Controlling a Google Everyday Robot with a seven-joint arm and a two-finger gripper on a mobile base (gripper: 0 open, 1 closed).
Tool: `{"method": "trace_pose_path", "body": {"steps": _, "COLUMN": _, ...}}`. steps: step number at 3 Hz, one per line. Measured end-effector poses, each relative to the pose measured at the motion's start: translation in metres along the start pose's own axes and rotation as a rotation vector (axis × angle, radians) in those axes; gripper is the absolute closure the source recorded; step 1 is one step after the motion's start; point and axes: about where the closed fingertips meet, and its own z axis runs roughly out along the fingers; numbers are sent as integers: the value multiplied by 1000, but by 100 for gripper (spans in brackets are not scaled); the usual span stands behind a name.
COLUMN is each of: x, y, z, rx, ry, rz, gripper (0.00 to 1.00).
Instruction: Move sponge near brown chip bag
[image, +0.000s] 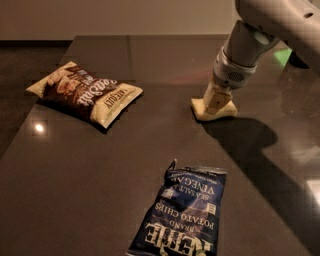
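Observation:
The sponge (198, 107), a small pale cream block, lies on the dark table (150, 65) right of the middle. My gripper (216, 103) comes down from the upper right and sits right on top of the sponge, covering its middle. The brown chip bag (85, 92), crinkled with cream ends and white script, lies flat at the left of the table, well apart from the sponge.
A dark blue chip bag (182, 212) with white lettering lies at the front centre. The table's left edge (30, 125) runs diagonally past the brown bag. My arm (260, 30) casts a shadow to the right of the sponge.

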Motion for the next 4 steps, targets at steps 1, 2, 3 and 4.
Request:
{"method": "trace_pose_path", "body": {"steps": 1, "x": -10, "y": 3, "z": 0, "rx": -1, "ry": 0, "rz": -15, "gripper": 89}}
{"method": "trace_pose_path", "body": {"steps": 2, "x": -29, "y": 8, "z": -4, "rx": 4, "ry": -20, "rz": -41, "gripper": 100}}
{"method": "trace_pose_path", "body": {"steps": 3, "x": -56, "y": 16, "z": -8, "rx": -3, "ry": -53, "rz": -77, "gripper": 100}}
{"method": "trace_pose_path", "body": {"steps": 4, "x": -87, "y": 26, "z": -9, "rx": 4, "ry": -95, "rz": -125, "gripper": 86}}
